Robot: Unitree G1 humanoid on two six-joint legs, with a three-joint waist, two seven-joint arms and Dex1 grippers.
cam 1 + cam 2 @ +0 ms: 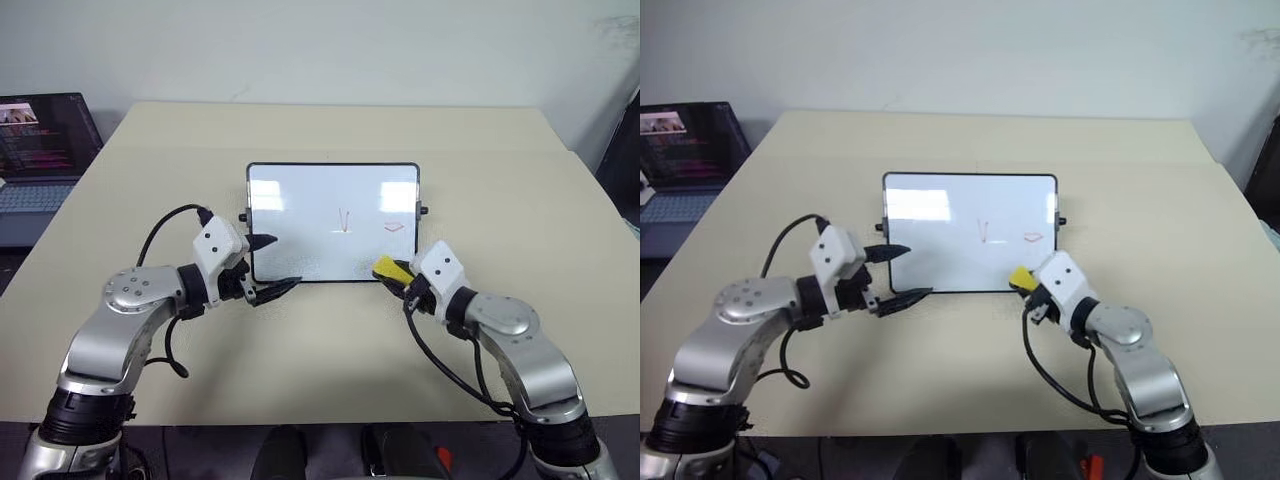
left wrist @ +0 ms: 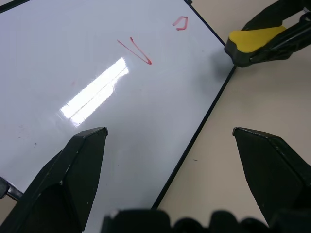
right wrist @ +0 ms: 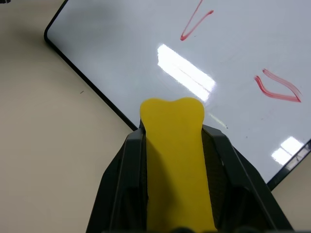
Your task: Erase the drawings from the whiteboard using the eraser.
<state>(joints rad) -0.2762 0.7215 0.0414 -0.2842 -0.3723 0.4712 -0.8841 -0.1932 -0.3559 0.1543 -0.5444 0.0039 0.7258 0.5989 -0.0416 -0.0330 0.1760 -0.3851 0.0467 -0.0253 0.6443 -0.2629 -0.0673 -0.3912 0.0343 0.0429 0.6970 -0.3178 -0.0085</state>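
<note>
Right gripper (image 1: 397, 272) pinches eraser (image 1: 390, 268) at whiteboard (image 1: 300, 215) near edge, contact unclear; left gripper (image 1: 272, 266) spread; two drawings (image 1: 345, 221) visible.

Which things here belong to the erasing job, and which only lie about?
For the job:
- whiteboard
- drawings, two red marks
- eraser, held in the right gripper
- left gripper, open at the board's left edge

Lying about:
- laptop, beside the table, on the left
</note>
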